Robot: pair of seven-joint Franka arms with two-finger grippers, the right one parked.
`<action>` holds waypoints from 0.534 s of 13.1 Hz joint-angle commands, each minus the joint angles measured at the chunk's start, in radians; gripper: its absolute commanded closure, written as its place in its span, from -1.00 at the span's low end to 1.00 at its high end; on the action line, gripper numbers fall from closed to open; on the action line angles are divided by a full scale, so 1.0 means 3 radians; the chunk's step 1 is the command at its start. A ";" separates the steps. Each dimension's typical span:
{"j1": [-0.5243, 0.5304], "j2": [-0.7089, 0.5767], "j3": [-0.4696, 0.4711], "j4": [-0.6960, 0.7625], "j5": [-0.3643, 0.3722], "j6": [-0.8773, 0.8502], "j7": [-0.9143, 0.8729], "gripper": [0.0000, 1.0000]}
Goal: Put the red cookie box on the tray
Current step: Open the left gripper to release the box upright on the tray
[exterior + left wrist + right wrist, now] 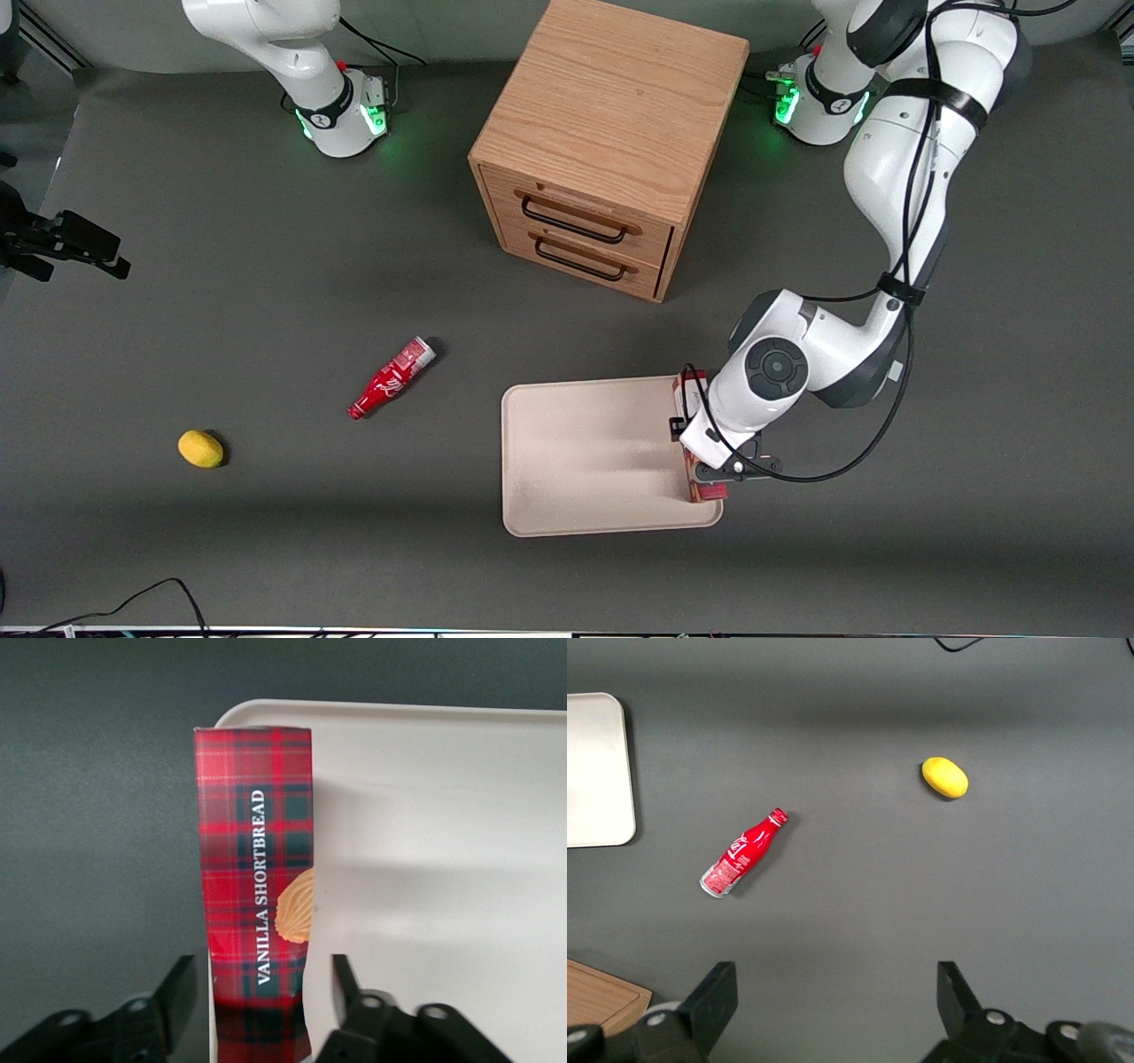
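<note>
Black pincer [264,992] of left arm, elbow bent, wrist pointing down, fingers spread either side of red cookie box [257,895], gaps visible. Box lies along tray [585,443] edge nearest working arm, long axis running toward front camera. Dark-red plaid, "VANILLA SHORTBREAD" lettering, tan cookie picture.

Soft, even overhead light was moderately bright. In the front view the lemon [200,448] and red bottle [391,378] cast short shadows toward 3 o'clock, and a dim band crossed the table [266,523] at 6 o'clock. The gripper [261,973], over the tray [443,797] rim, its blurred fingers [177,988] apart beside the red cookie box [252,815], shaded the tray faintly; the box's lettering stayed sharp.
</note>
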 commanded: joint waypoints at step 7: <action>0.0096 -0.0906 -0.0041 -0.0005 -0.0236 -0.1071 0.0049 -1.00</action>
